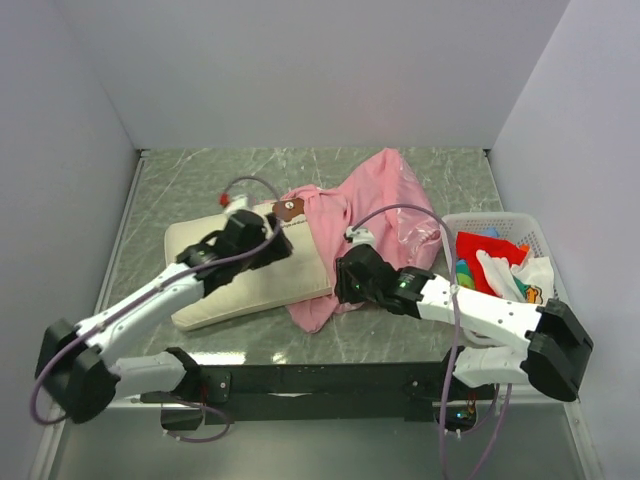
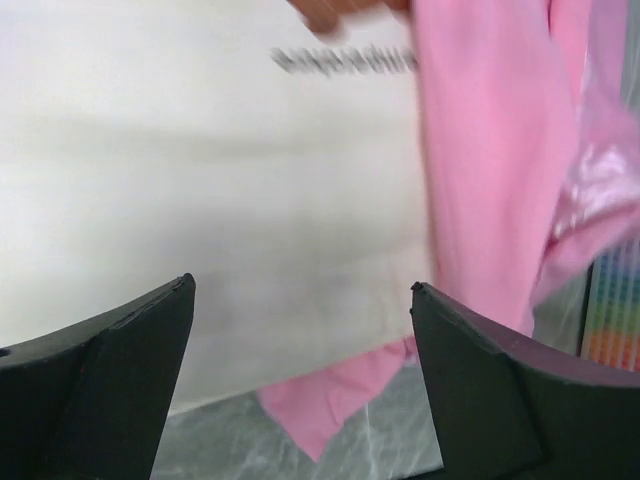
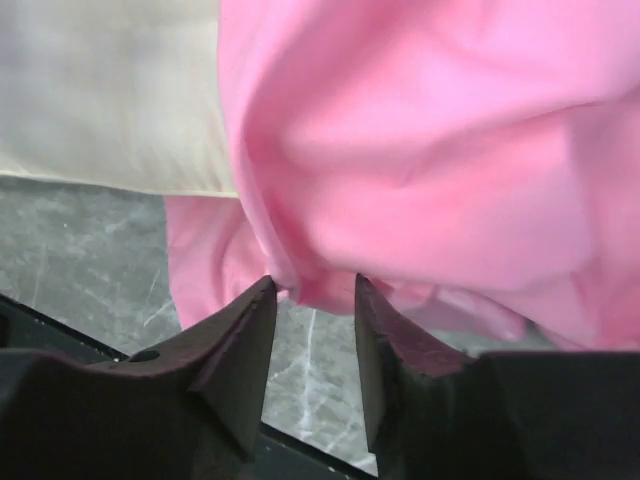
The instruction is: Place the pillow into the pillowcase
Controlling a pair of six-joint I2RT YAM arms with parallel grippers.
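Right gripper [image 3: 313, 283]: the dark jaws are standing a narrow gap apart, with a fold of the pink, slightly shiny fabric pillowcase [image 1: 385, 205] dipping between the tips; it cannot be told whether they are pinching it.
Left gripper [image 2: 302, 285]: the jaws are gaping wide and hovering above the large cream rectangular soft pillow [image 1: 240, 285], holding nothing.
Pillow: it is lying flat on the grey-green marbled table [image 1: 200, 180] toward 9 o'clock, with its small brown patch [image 1: 289, 209] at the 12 o'clock edge.
Pillowcase: it is lying crumpled from centre toward 1 o'clock, draping over the pillow's 3 o'clock end.
White plastic basket [image 1: 480, 218]: it is sitting at 3 o'clock, holding a red cloth [image 1: 485, 250].
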